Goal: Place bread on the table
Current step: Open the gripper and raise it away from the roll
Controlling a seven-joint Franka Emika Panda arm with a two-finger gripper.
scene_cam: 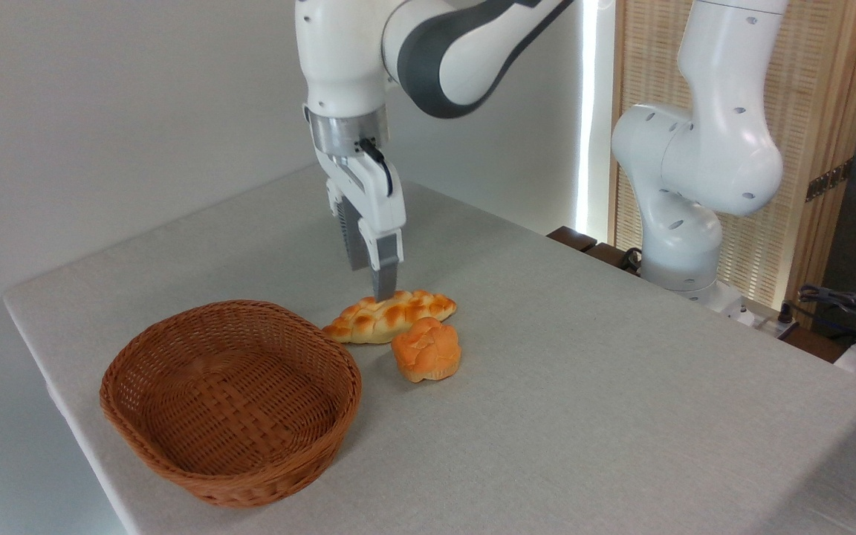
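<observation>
The braided golden-yellow bread (389, 316) lies flat on the light grey table (584, 386), just right of the basket. My gripper (368, 284) hangs straight down over the loaf's middle and is open. Its nearer fingertip (384, 291) comes down to the loaf's top far edge. The farther finger (351, 241) ends higher in the picture, behind the loaf. Nothing is held between the fingers.
An empty brown wicker basket (231, 401) stands at the front left, its rim close to the loaf's left end. A small round orange bun (426, 349) rests against the loaf's near side. The arm's white base (684, 245) stands at the table's back right.
</observation>
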